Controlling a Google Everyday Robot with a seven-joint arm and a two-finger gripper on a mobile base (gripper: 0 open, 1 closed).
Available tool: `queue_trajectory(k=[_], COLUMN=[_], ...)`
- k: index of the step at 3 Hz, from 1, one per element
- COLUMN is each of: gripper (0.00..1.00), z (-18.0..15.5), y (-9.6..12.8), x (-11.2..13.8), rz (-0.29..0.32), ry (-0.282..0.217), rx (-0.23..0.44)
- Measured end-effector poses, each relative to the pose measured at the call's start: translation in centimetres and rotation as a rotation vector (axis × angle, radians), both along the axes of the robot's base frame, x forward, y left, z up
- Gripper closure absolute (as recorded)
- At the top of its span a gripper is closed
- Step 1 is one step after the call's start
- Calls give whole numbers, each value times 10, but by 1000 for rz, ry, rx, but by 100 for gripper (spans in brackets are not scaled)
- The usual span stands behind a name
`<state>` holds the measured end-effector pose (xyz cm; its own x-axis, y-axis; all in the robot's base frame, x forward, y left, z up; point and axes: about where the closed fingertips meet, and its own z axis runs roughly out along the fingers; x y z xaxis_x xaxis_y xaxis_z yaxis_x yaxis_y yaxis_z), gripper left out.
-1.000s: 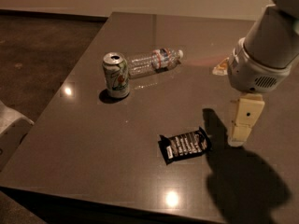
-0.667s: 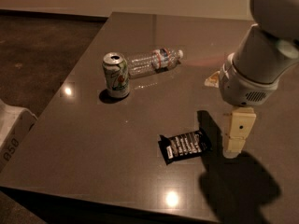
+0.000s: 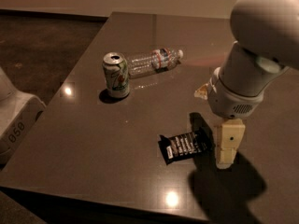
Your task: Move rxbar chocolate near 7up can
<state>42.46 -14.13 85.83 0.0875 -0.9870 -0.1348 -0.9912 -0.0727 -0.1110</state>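
The rxbar chocolate (image 3: 185, 145) is a flat black wrapper with white lettering. It lies on the dark table (image 3: 93, 139) at centre right. My gripper (image 3: 228, 153) hangs down from the white arm with its tip just right of the bar's right end, low over the table. The 7up can (image 3: 116, 75) stands upright at the left of the table, well apart from the bar.
A clear plastic water bottle (image 3: 154, 61) lies on its side just behind and right of the can. A small tan object (image 3: 202, 92) is fixed to the arm. A white unit marked 050 (image 3: 16, 125) stands off the table's left edge.
The arm has come lower and moved left, bringing the gripper closer to the bar's right end. The bar, can and bottle have not moved.
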Motion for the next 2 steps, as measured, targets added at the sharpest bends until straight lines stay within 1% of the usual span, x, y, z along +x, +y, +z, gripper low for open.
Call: queue_trajectory(k=[2], gripper=[2], z=[-20], y=[19], x=[-5], rz=[52], ry=[38], rx=[-13])
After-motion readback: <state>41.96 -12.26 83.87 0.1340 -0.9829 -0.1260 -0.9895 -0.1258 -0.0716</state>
